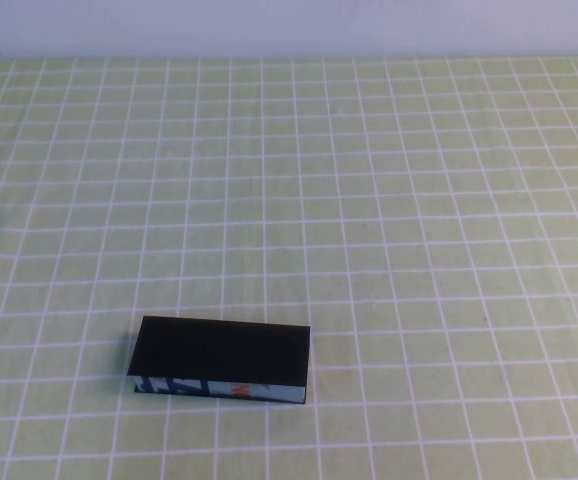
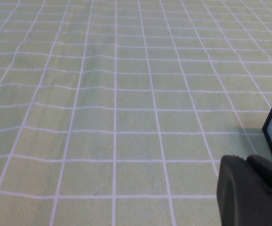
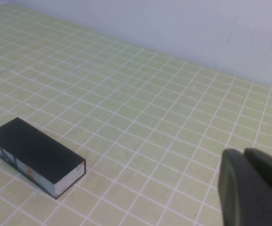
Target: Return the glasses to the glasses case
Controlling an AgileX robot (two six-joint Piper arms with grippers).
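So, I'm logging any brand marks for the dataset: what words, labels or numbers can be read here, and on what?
Glasses case, front edge: blue, white and orange print, too blurred to read.
Glasses case, end face in the right wrist view: a small mark, too small to read.
Checked tablecloth: no text.
Left gripper and right gripper, both off the case: no text visible.

A green tablecloth [image 1: 419,200] with a white grid meets a plain pale wall [image 1: 289,25]
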